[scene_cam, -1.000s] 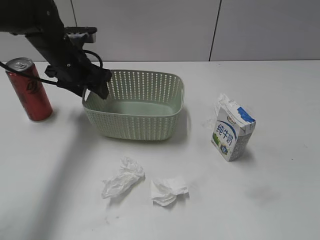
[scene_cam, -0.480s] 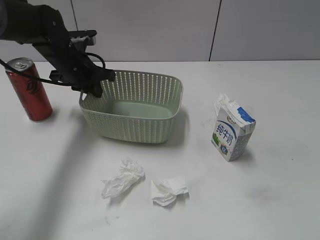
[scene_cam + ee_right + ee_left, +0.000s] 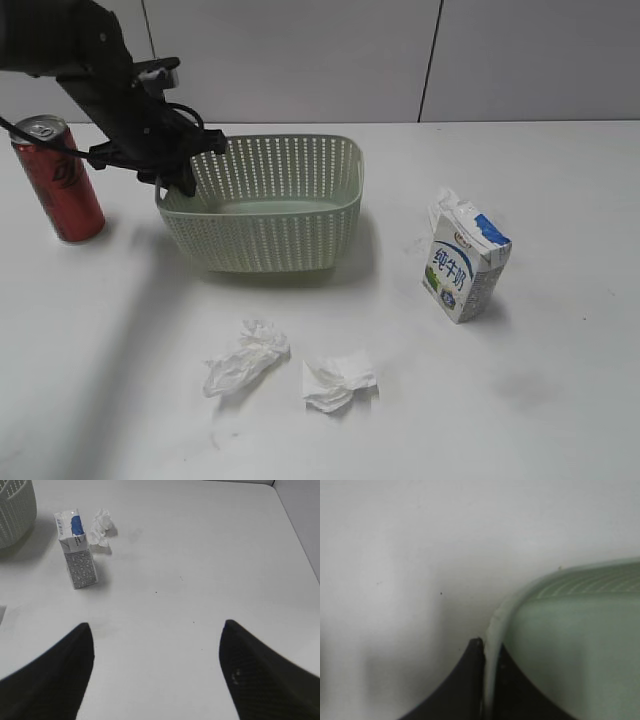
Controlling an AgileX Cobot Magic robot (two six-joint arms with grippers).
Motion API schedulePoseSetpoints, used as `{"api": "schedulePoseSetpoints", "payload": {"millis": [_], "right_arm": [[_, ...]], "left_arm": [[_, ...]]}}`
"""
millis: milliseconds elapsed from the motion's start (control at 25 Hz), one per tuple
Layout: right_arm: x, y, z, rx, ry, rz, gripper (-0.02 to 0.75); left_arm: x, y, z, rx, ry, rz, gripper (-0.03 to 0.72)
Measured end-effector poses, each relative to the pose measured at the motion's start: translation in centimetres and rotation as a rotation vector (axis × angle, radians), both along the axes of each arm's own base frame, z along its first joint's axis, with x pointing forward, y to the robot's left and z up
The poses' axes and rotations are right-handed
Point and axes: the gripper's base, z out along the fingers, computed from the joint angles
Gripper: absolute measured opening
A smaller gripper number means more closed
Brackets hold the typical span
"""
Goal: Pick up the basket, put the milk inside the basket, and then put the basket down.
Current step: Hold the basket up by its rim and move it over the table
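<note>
The pale sage-green basket point(image 3: 270, 215) rests on the white table. My left gripper point(image 3: 178, 172) is shut on the basket's left rim; in the left wrist view the rim point(image 3: 492, 645) runs between the two black fingers point(image 3: 487, 680). The milk carton point(image 3: 465, 263), white with a blue top, stands upright on the table to the right of the basket, and it also shows in the right wrist view point(image 3: 76, 550). My right gripper point(image 3: 156, 670) is open and empty above bare table, well to the right of the milk; it does not show in the exterior view.
A red soda can point(image 3: 58, 178) stands at the far left, close to the left arm. Two crumpled white tissues point(image 3: 245, 357) point(image 3: 338, 382) lie in front of the basket. Another tissue point(image 3: 440, 210) lies behind the milk. A grey wall runs behind the table.
My left gripper has closed on the basket's left rim; the basket is still on the table. The milk, can and tissues have not moved.
</note>
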Motion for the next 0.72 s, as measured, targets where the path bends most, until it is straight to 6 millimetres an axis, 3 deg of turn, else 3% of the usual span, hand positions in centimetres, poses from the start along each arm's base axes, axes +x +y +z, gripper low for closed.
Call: {"api": "schedulePoseSetpoints", "payload": {"millis": [200,520,720], "right_arm": [[0.0,0.0,0.0,0.000,0.000,0.000,0.594],[0.0,0.2,0.1,0.020,-0.002,0.011,0.594],[1.1,0.1,2.4,0.034,-0.101,-0.001,0.594]], "left_arm": [[-0.5,-0.2,2.3,-0.019,-0.035,0.010,0.000],[-0.9,0.0,2.5,-0.003,0.004,0.008,0.000],[-1.1,0.2,3.8,0.003,-0.028,0.004,0.000]]}}
